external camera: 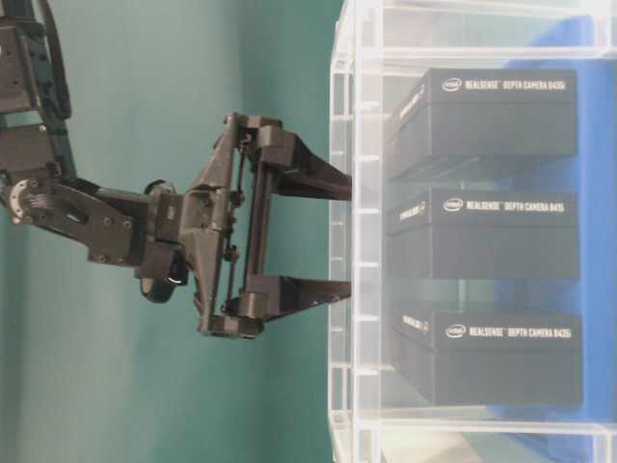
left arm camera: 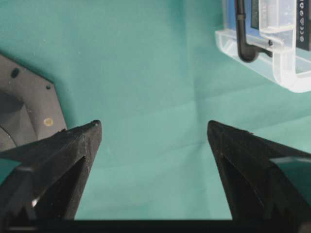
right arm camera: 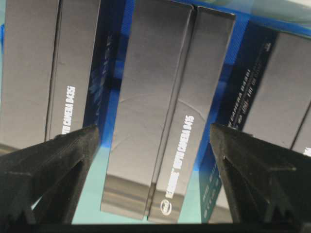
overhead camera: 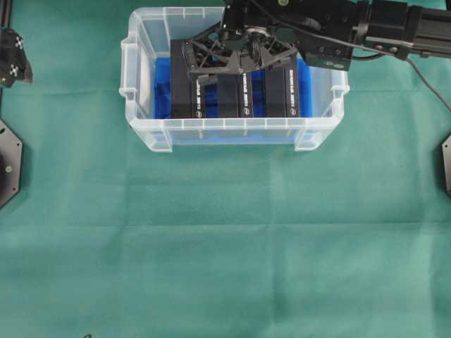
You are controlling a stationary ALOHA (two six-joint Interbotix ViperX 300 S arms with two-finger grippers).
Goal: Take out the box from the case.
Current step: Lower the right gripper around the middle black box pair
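Overhead, the case (overhead camera: 141,130), a translucent plastic bin with rim handles, sits on the green cloth (overhead camera: 225,246) toward the far middle of the table, its floor lined with a blue sheet (overhead camera: 161,88). Inside it stand three black boxes side by side, each printed with white lettering: the left box (overhead camera: 190,95), the middle box (overhead camera: 238,95) and the right box (overhead camera: 280,91). The right arm (overhead camera: 380,28) reaches in from the upper right, and the right gripper (overhead camera: 236,56) hangs over the case above the boxes with its fingers spread wide and nothing between them. From the right wrist view, the two dark fingertips (right arm camera: 68,155) straddle the middle box (right arm camera: 160,111), one on either side of it, but whether they touch it cannot be told. From the table-level view the same gripper (external camera: 333,236) shows both fingers pointing at the case wall (external camera: 352,241), set far apart. The left gripper (left arm camera: 153,131) is also spread open and empty, hovering above bare cloth well apart from the case, whose corner (left arm camera: 286,63) shows at the upper right of that view.
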